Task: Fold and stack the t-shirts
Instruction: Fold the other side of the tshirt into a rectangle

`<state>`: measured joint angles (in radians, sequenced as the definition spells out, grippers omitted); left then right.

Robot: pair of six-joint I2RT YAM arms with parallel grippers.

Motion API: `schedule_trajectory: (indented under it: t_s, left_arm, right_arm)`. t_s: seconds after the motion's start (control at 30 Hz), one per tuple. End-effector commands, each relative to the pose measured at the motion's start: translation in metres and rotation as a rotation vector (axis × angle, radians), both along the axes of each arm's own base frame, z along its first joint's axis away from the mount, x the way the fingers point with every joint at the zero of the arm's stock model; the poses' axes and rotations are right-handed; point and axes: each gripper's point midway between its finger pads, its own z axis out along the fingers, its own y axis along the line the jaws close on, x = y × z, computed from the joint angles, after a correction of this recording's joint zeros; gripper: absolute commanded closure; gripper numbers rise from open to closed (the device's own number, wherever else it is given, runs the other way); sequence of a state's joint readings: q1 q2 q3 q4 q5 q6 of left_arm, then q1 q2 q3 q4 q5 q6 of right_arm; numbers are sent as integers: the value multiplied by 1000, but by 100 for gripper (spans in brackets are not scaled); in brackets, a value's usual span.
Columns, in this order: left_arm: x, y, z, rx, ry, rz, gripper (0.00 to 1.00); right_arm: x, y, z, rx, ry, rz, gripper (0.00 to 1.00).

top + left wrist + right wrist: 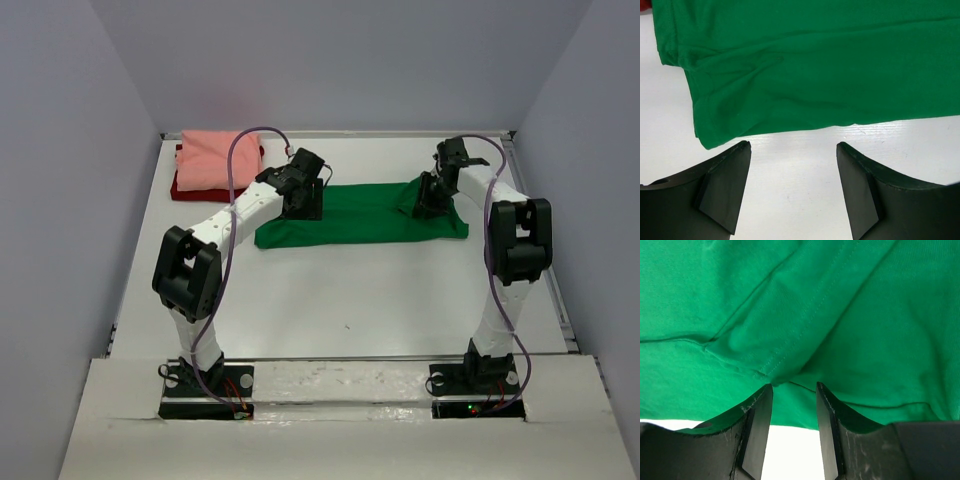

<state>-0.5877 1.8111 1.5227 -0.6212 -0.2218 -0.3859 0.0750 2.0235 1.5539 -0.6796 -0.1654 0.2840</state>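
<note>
White table (350,290) takes up most of the top view. Green t-shirt (365,215) lies flat as a wide strip across centre frame. Salmon pink t-shirt (215,158) is folded at upper left, sitting on the dark red t-shirt (185,190), well apart from the green. Left arm (240,215) is at the strip's left end. Left jaws are wide open over bare table, just short of the hem, holding nothing. Right arm (480,180) is at the strip's right end. Right jaws show a narrow gap, tips at a seamed fold, no cloth between them.
</note>
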Motion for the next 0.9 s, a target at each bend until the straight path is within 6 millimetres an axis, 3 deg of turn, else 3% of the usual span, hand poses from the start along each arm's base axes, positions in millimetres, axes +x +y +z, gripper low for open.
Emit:
schedule_trajectory:
  t_s: [0.0, 0.23, 0.67, 0.77, 0.8, 0.87]
  left_arm:
    - [2, 1, 7, 4, -16, -11, 21]
    - [2, 0, 3, 9, -7, -17, 21]
    - [1, -4, -13, 5, 27, -29, 21]
    - [0, -6, -15, 1, 33, -33, 21]
    - [0, -8, -15, -4, 33, -36, 21]
    - [0, -8, -16, -5, 33, -38, 21]
  right_arm:
    - [17, 6, 2, 26, -49, 9, 55]
    - [28, 15, 6, 46, -67, 30, 56]
    - [39, 27, 8, 25, -88, 64, 67]
    - [38, 33, 9, 31, -89, 79, 80]
    - [39, 34, 11, 36, -94, 81, 94]
    - [41, 37, 14, 32, -104, 91, 100]
